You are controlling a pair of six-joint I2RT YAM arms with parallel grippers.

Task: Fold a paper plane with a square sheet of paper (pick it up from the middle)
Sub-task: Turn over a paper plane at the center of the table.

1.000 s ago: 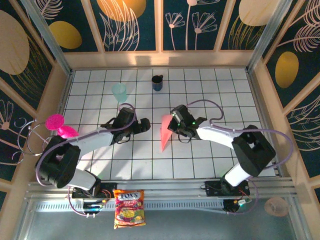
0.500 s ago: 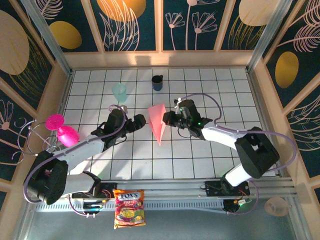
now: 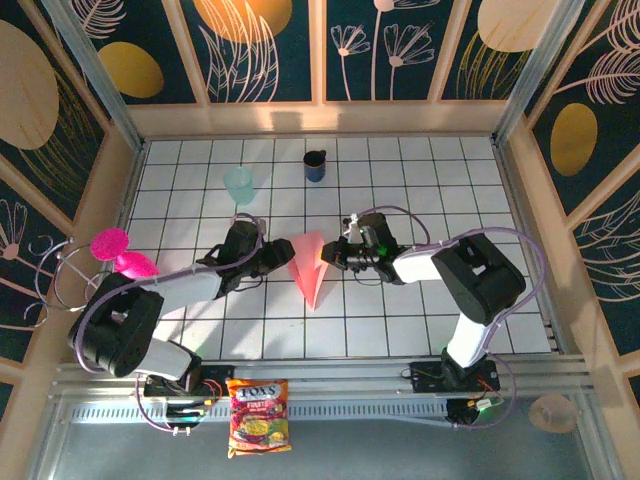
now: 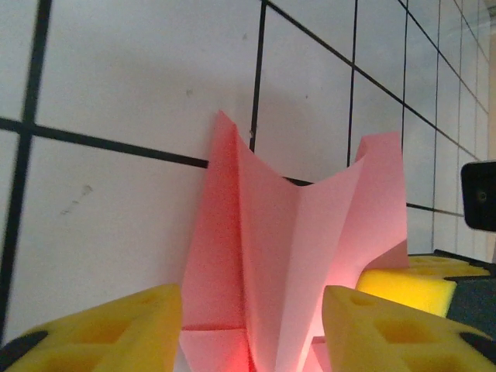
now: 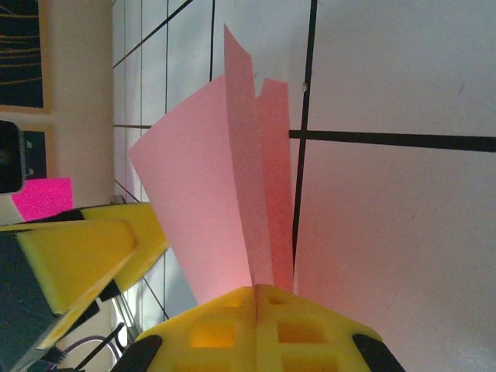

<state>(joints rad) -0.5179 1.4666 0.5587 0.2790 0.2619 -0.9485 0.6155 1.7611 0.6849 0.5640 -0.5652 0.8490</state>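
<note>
Salmon-pink paper plane (image 3: pixel 308 270) near the middle of the white tiled worktop (image 3: pixel 430 320), between the two end effectors. From above, a narrow pointed dart: broad tail toward the far wall, nose toward the arm bases, one long crease down the centre.

Seen close from the left wrist, several thin layers standing on edge and fanning into a V, with a sharp fold at the valley, uneven top corners on the left and right flaps, and a warmer, brighter pink low down near the pads. From the right wrist, two or three sheets splayed like an opened book, the widest flap curving off to the left.

Right end effector (image 3: pixel 330 258) clamped tight on the plane's edge, yellow pads (image 5: pixel 232 329) pressed together with paper emerging from the seam. Left end effector (image 3: pixel 282 256) partway apart, its own pads either side of the folded layers, straddling them; pressing on the paper or merely alongside, cannot tell.

Magenta goblet (image 3: pixel 120 255) at the worktop's left edge, well apart from the plane.
</note>
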